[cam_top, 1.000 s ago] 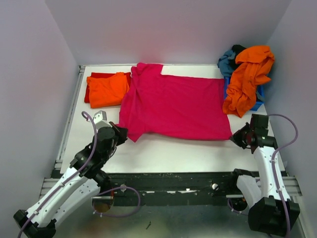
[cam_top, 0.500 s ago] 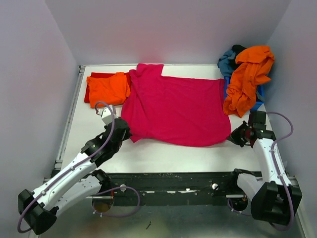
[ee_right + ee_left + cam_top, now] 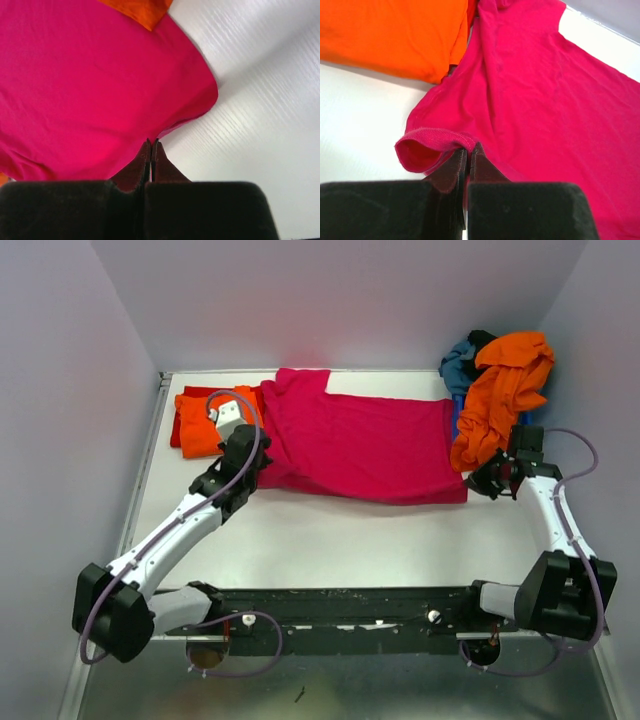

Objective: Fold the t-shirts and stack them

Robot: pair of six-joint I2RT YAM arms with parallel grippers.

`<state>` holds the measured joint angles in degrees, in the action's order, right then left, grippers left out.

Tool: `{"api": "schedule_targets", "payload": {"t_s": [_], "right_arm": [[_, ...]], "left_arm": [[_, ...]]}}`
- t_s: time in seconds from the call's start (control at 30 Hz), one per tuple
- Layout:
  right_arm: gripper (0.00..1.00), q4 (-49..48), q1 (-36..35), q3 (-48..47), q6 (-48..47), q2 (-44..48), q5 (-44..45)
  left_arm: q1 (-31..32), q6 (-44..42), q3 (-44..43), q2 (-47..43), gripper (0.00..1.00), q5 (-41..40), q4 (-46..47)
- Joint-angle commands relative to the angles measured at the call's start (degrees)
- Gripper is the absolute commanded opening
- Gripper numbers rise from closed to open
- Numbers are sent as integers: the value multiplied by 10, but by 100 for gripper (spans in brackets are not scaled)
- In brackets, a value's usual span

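Observation:
A magenta-pink t-shirt [image 3: 360, 445] lies spread across the back middle of the table, its near edge lifted toward the back. My left gripper [image 3: 265, 465] is shut on the hem of its left sleeve [image 3: 432, 137]; the jaws [image 3: 469, 149] pinch cloth. At the shirt's near right corner my right gripper [image 3: 476, 482] is shut on the hem [image 3: 151, 142]. A folded orange t-shirt [image 3: 205, 420] rests on a red t-shirt [image 3: 177, 432] at the back left. Crumpled orange [image 3: 500, 400], teal-blue [image 3: 458, 365] and black [image 3: 482, 337] t-shirts are piled at the back right.
White tabletop [image 3: 340, 540] shows between the shirt and the arm bases. Grey walls close in the table at left, back and right. The folded orange shirt [image 3: 395, 35] lies just left of the held sleeve. A black rail [image 3: 350, 600] runs along the near edge.
Both grippers have moved away from the bases toward the back wall, carrying the magenta shirt's near edge with them. The shirt now covers less of the table front to back.

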<state>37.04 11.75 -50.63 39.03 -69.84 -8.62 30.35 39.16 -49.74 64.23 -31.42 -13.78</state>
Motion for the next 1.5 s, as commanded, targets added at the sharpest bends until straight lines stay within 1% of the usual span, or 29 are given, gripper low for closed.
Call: {"api": "schedule_targets", "payload": {"t_s": [0.0, 0.17, 0.27, 0.4, 0.53, 0.67, 0.87, 1.07, 1.47], "right_arm": [[1, -21, 3, -35, 22, -48, 28], [1, -31, 3, -66, 43, -111, 41], [1, -38, 3, -74, 51, -130, 45], [1, -47, 3, -85, 59, -151, 56], [1, -49, 3, -93, 59, -164, 67], [1, -53, 3, -97, 62, -180, 70], [1, -53, 4, -118, 66, -203, 73], [1, -49, 5, -139, 69, -223, 82], [1, -50, 5, -173, 69, -262, 83]], "left_arm": [[-32, -45, -56, 59, 0, 46, 58], [-39, -85, -120, 142, 0, 48, 85], [-41, -106, -156, 187, 0, 64, 94], [-42, -123, -227, 255, 0, 82, 58], [-42, -140, -255, 291, 0, 89, 54], [-46, -159, -298, 330, 0, 79, 26], [-56, -162, -329, 363, 0, 71, 13], [-68, -163, -338, 381, 0, 84, 19], [-78, -166, -403, 440, 0, 107, 8]]}}
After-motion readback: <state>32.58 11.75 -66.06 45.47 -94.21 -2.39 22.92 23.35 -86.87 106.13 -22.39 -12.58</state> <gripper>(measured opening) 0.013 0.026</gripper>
